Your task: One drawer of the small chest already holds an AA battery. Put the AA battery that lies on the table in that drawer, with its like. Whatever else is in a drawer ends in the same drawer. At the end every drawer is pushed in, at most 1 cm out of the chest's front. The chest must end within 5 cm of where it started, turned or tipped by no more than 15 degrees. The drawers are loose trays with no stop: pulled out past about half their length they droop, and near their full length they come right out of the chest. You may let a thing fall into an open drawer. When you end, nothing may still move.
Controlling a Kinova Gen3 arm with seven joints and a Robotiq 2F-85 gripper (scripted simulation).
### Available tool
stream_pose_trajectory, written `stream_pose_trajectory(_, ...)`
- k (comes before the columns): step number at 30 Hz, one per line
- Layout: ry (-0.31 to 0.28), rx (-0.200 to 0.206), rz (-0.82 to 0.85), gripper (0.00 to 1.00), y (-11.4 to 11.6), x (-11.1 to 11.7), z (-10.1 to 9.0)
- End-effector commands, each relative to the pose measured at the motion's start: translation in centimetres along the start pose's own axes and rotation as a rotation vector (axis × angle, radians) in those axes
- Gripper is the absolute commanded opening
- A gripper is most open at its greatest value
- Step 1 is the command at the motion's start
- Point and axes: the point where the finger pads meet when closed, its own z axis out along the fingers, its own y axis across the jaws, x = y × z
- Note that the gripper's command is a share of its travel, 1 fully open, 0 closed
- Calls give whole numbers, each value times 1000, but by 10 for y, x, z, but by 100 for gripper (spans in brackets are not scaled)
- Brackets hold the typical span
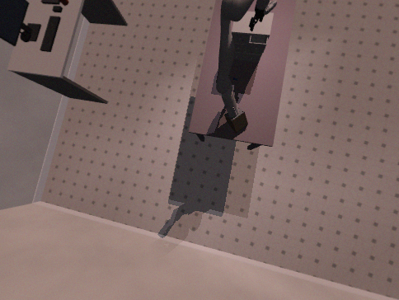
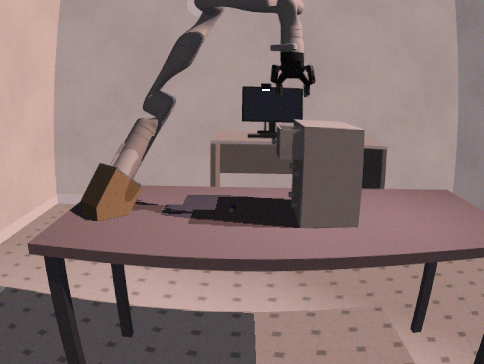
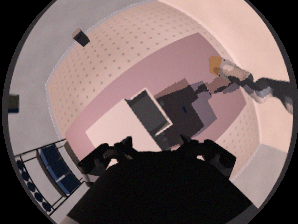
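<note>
Across the pinkish counter (image 1: 264, 103) (image 2: 200, 242) (image 3: 115, 100) we saw the chest (image 1: 249, 20) (image 2: 330, 175) (image 3: 117, 127), top drawer (image 1: 258, 39) (image 2: 285, 142) (image 3: 149, 112) out, our jaws (image 1: 256, 25) (image 2: 294, 93) apart above.

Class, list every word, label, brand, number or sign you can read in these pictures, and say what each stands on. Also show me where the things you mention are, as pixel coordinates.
None can be read.
The chest (image 2: 330, 175) (image 3: 112, 125): no lettering shows on the sides in view.
The small blue thing on the table (image 2: 236, 209) (image 3: 182, 111): too small to show any print.
The monitor (image 2: 272, 104): no readable text.
</note>
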Motion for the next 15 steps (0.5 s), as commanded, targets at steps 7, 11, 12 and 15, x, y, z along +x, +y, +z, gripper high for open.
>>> stream_pose_trajectory(7, -4, -3, -15, 100, -1, -2, 2)
stream_pose_trajectory(11, -4, -3, -15, 100, -1, -2, 2)
stream_pose_trajectory(12, -4, -3, -15, 100, -1, -2, 2)
stream_pose_trajectory(15, -4, -3, -15, 100, -1, -2, 2)
